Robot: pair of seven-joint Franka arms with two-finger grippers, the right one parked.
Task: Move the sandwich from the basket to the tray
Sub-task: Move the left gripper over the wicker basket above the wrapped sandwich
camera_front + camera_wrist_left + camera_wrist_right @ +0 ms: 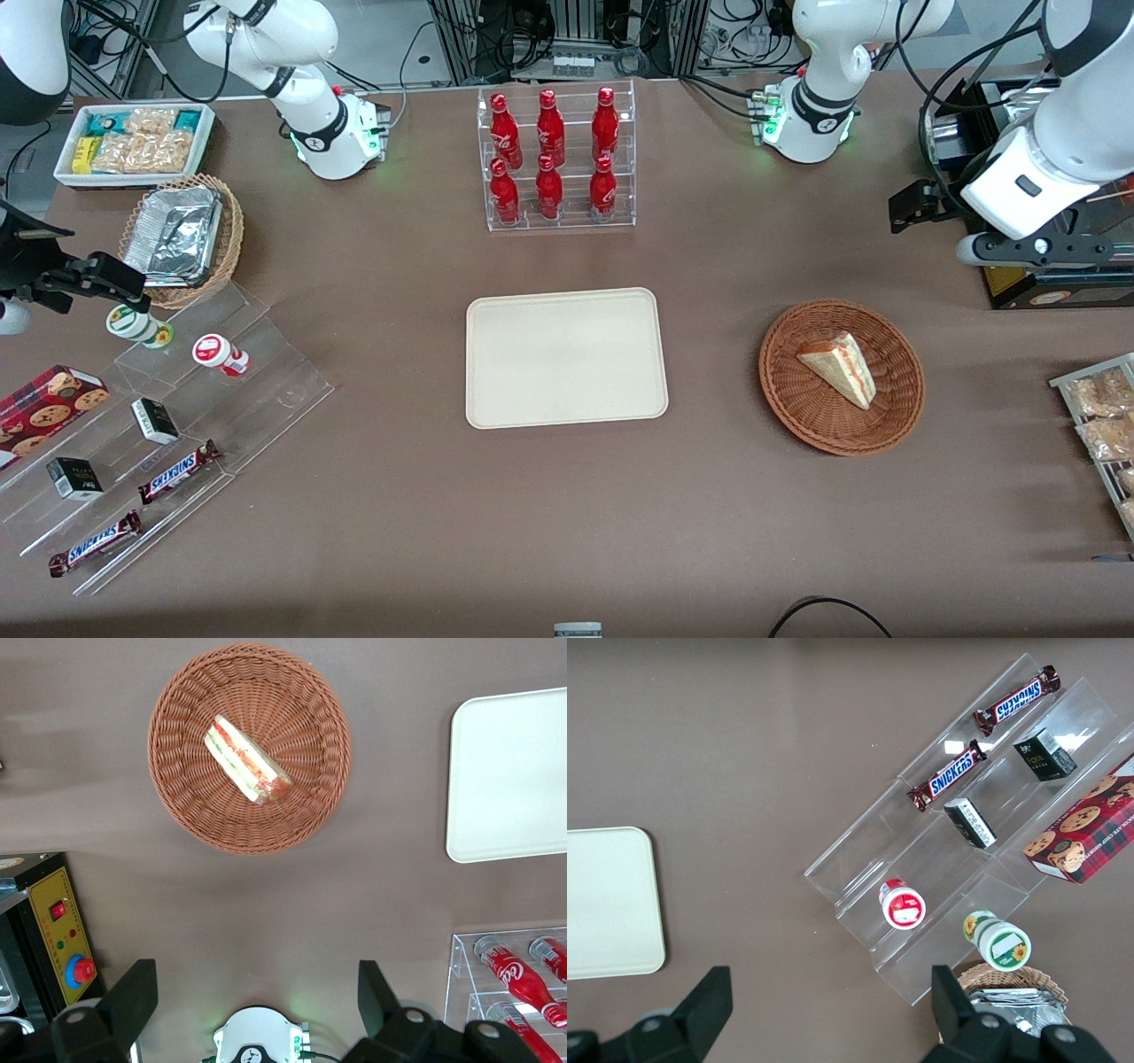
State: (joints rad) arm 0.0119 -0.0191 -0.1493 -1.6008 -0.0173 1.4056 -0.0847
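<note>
**Sandwich in basket, tray bare, hand raised and open**

Item one: the sandwich (840, 368), a small triangular wedge of pale bread with red and green layers showing along its cut edge. We find it lying on its side in the middle of the basket (802, 416), its point turned toward the front camera. We judge it light, soft and easily crushed; if it is wrapped, the film may be slick. We would take hold across the two flat bread faces, near the thick end, with gentle pressure, so the layers are not squeezed out.

Item two: the basket, round and shallow, reddish-brown woven wicker with a ribbed surface. Its low wall should leave room for fingers to come down from above.

Item three: the tray (496, 399), flat, cream-beige, rectangular with rounded corners and a low raised rim, smooth and matte. It sits on the brown cloth-covered counter (709, 532), well apart from the basket and toward the parked arm's end; nothing lies on it.

Item four: the hand (257, 1001), high above the counter at the working arm's end, farther from the front camera than the basket. Its two dark fingers (133, 997) are spread wide and grasp nothing.
</note>
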